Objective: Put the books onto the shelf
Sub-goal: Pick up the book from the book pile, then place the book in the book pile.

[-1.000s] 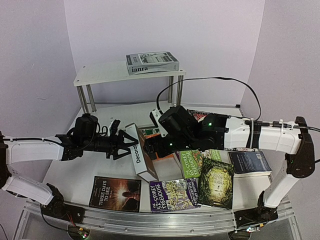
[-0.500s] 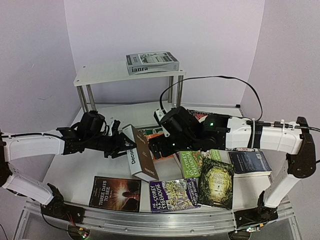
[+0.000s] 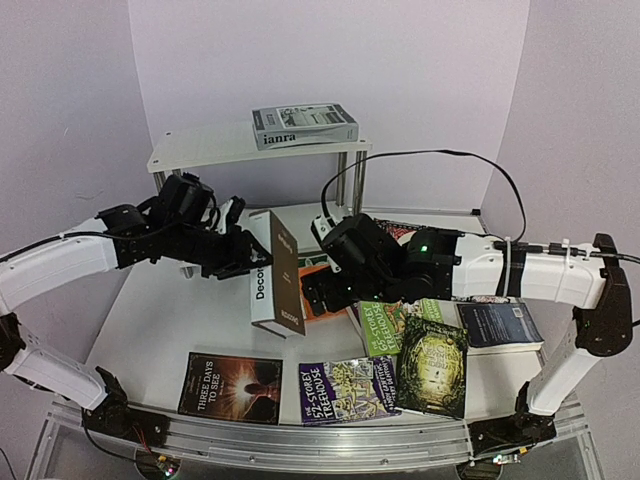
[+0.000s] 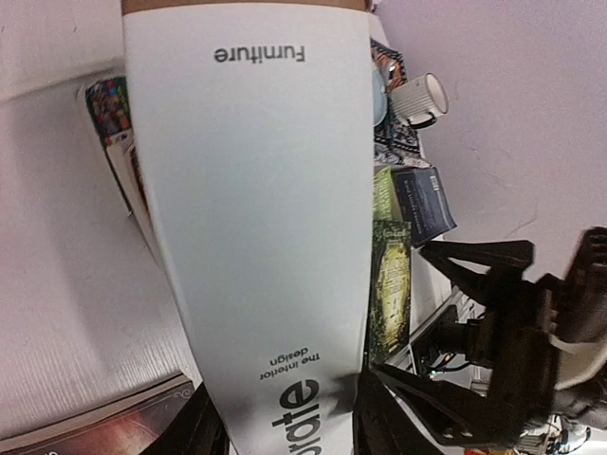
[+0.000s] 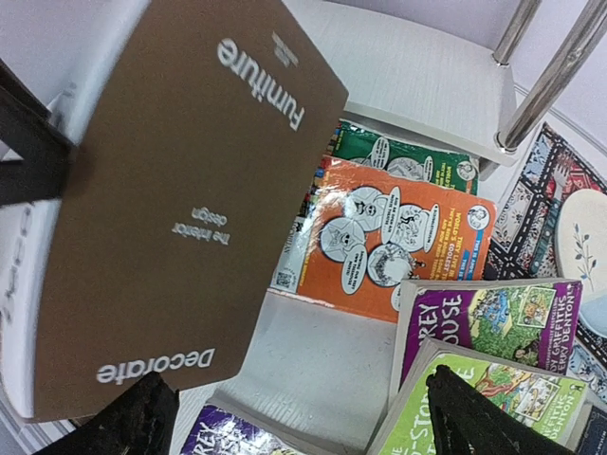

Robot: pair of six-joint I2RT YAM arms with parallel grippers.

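My left gripper is shut on the "Decorate" book, its jaws on the two covers with the white spine facing the wrist camera. The book hangs upright above the table, brown cover turned to the right arm. My right gripper stands open just right of it, over the orange book, holding nothing. The white shelf stands at the back with the grey "ianra" book on its top tier. Other books lie flat: "Three Days to See", a purple Treehouse, a dark green one.
More books lie under the right arm: a lime green one, a navy one and a green one. A patterned placemat with a plate and a ribbed mug sit at the back right. A chrome shelf leg is close.
The left gripper closed on the "Decorate" book and lifted it up and back from a tilted lean to upright. The right gripper stayed open, almost in place.
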